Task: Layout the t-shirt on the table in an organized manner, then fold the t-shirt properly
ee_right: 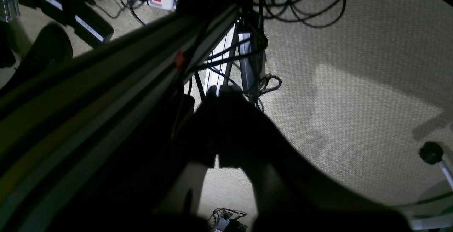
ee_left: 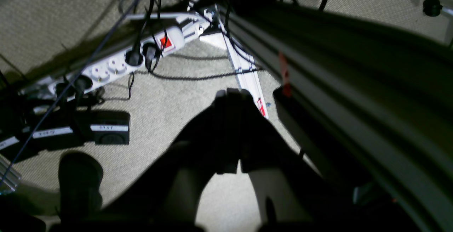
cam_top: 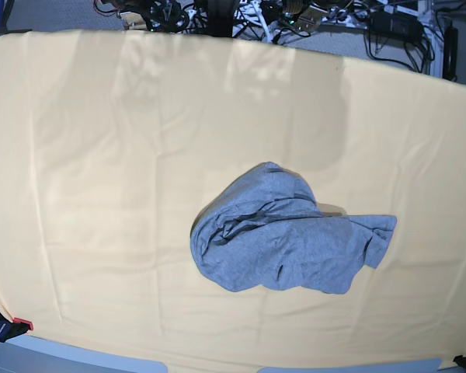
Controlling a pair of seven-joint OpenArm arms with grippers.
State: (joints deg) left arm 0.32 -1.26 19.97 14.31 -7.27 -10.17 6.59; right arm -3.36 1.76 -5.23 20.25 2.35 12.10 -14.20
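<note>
- Left gripper (ee_left: 231, 95): hangs below desk level, pointing down at the carpet (ee_left: 166, 111). The fingers (ee_left: 221, 118) show only as a dark silhouette, pressed together with nothing between them.
- Right gripper (ee_right: 224, 92): same lowered pose beside the frame rail (ee_right: 106, 94), aimed at the floor. Its fingers (ee_right: 212, 118) are likewise together and empty, though the view is too dark to make out any surface detail.
- Parts of both arms appear at the top edge of the base view.
- T-shirt (cam_top: 283, 233): lies in a crumpled heap on the desk (cam_top: 101, 155), right of centre and toward the near edge. Heather-blue knit, plain side up, with deep folds along its upper left and one flap reaching to the right.
- Desk covering: pale yellow-orange cloth, faintly creased in straight lines.
- Floor: beige looped-weave carpet. A white power strip (ee_left: 116, 65) with a lit red switch lies among black cables (ee_right: 304, 1).
</note>
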